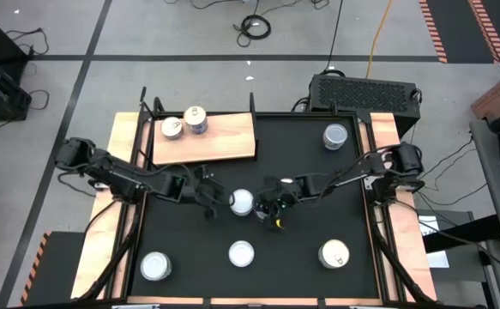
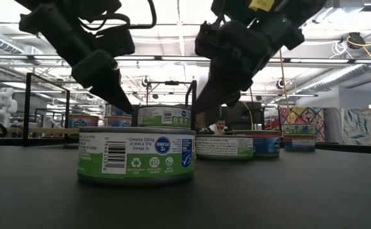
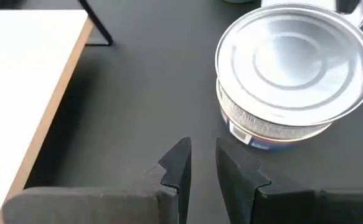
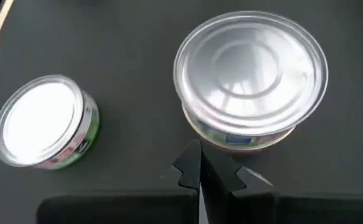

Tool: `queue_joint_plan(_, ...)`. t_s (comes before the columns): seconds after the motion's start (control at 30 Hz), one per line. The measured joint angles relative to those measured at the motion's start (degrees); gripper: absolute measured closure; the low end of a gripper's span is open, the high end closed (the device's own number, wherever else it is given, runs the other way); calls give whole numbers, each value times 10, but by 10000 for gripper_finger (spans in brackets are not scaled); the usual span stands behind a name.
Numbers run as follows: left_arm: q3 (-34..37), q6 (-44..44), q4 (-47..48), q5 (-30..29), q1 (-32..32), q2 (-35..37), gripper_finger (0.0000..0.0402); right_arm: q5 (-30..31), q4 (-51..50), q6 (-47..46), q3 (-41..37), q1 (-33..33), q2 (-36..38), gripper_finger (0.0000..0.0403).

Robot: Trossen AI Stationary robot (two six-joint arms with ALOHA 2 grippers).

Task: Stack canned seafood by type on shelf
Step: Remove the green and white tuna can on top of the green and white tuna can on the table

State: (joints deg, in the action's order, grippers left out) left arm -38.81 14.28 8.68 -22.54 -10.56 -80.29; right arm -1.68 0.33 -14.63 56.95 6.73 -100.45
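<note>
I take the centre tin (image 1: 242,202) as my landmark: it sits on another tin near the middle of the black mat (image 1: 318,184), upright, flat silvery top facing up, and being round and squat it has no long axis along the table, only its short vertical one. The left gripper (image 1: 213,204) hangs just beside it on the shelf side, its fingers (image 3: 180,163) drawn narrow with a slim gap and holding nothing; the right gripper (image 1: 267,207) stands just beside it on the opposite side, pinched fully closed and empty. The shelf (image 1: 228,137), the pale wooden board, lies well apart from this tin toward the far left corner and carries two tins (image 1: 184,124) side by side, touching or nearly so. Five more tins are loose: three in a row (image 1: 242,254) nearer me than the centre tin, and a stack of two far off to the right rear. I judge the step in hand is the approach to the centre tin, with nothing gripped yet. Next, one gripper must spread wider than the tin, settle around its wall, close, then carry it to the shelf onto its matching type.
</note>
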Motion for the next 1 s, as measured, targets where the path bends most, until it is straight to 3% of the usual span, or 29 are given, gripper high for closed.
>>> queue_joint_plan(0.3,0,-74,-57,63,8,-46,324,-2,14,2,0,-8,-6,403)
queue_joint_plan(0.5,-3,-113,-105,69,10,-78,324,-8,6,3,0,-7,-6,403)
queue_joint_plan(1.0,-4,-148,-115,84,13,-49,324,-10,10,19,-1,-7,-6,403)
